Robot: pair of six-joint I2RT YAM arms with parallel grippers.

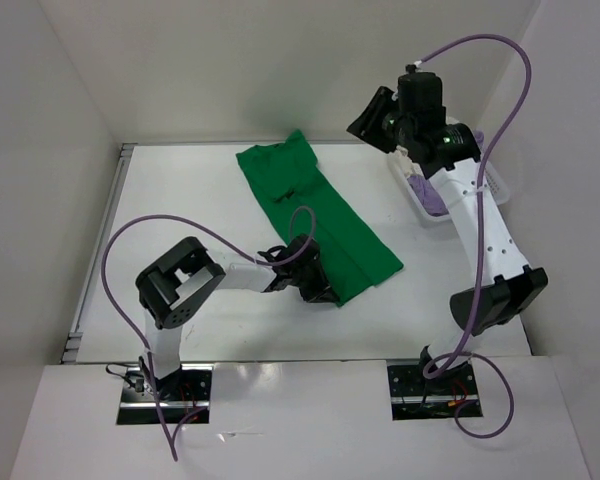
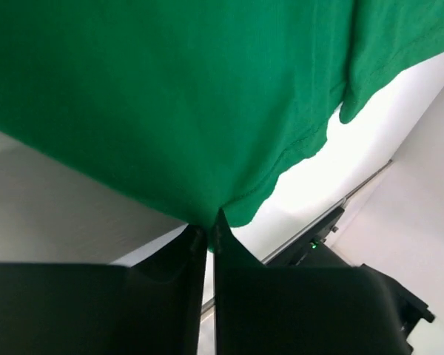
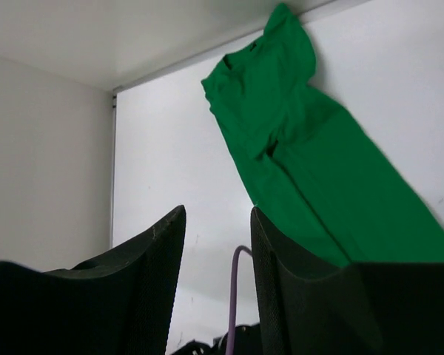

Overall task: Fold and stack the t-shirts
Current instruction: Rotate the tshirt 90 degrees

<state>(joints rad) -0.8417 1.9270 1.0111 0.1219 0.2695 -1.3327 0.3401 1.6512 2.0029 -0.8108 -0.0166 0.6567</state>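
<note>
Looking down from above onto a white table (image 1: 180,190) boxed in by plain white walls (image 1: 50,120) on the left, far and right sides. Finding the green t-shirt (image 1: 320,215) lying flat as a long narrow band, slanting from the far middle of the table toward the near right. Spotting a white mesh basket (image 1: 420,208) at the far right edge, with a bit of lavender cloth (image 1: 432,200) showing inside it. Seeing the left arm folded low with its elbow out to the left, reaching across to put the left gripper (image 1: 315,285) at the near hem of the green t-shirt. Seeing the right arm reared up tall over the basket, holding the right gripper (image 1: 375,115) high and clear of the cloth.

Peering out from the left wrist across pale table (image 2: 52,192) under a wide sweep of the green t-shirt (image 2: 170,96). Watching the left gripper (image 2: 209,229) pinching the hem, fingers (image 2: 185,251) nearly meeting on the fabric.

Gazing from the right wrist down at the table (image 3: 163,163) and a grey-white side wall (image 3: 44,170), the green t-shirt (image 3: 303,163) stretching off toward the far edge. Showing the right gripper (image 3: 218,214) spread apart, grasping nothing, with a purple cable (image 3: 233,296) looping below.
</note>
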